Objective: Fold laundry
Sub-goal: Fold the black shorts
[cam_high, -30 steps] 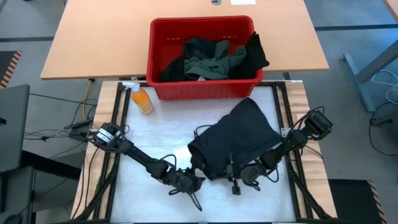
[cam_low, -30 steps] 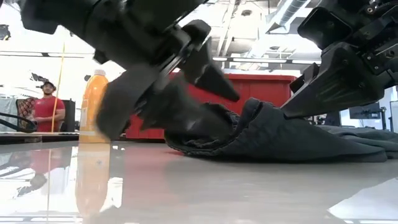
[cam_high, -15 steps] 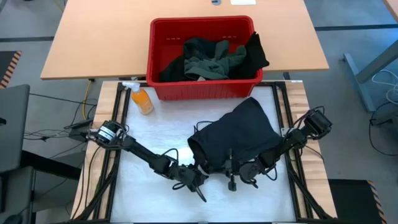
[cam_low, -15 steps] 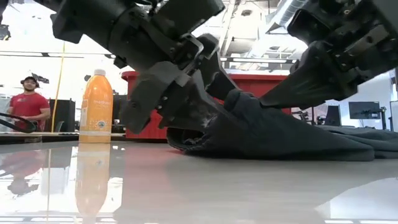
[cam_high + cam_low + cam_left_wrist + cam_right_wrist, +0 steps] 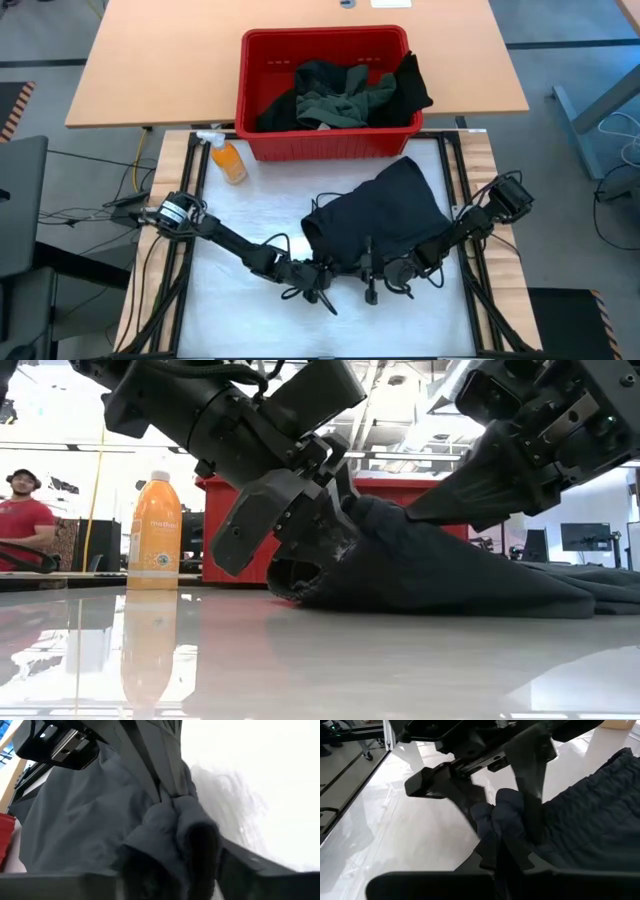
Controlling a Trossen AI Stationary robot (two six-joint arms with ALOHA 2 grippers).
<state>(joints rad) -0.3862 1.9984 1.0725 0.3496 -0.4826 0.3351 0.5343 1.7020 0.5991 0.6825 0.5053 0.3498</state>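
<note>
Black garment (image 5: 380, 225) — rumpled, bunched at its near edge — pinched by left end effector (image 5: 318, 283) and right end effector (image 5: 372, 275).

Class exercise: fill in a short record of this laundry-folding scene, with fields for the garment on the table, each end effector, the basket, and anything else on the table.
garment on table: black garment, bunched, on the white table
left end effector: at the garment's near-left edge, fingers around a fold
right end effector: shut on the same near edge, beside the left one
basket: red basket beyond the garment, holding green and black clothes
other item: orange bottle left of the basket
</note>
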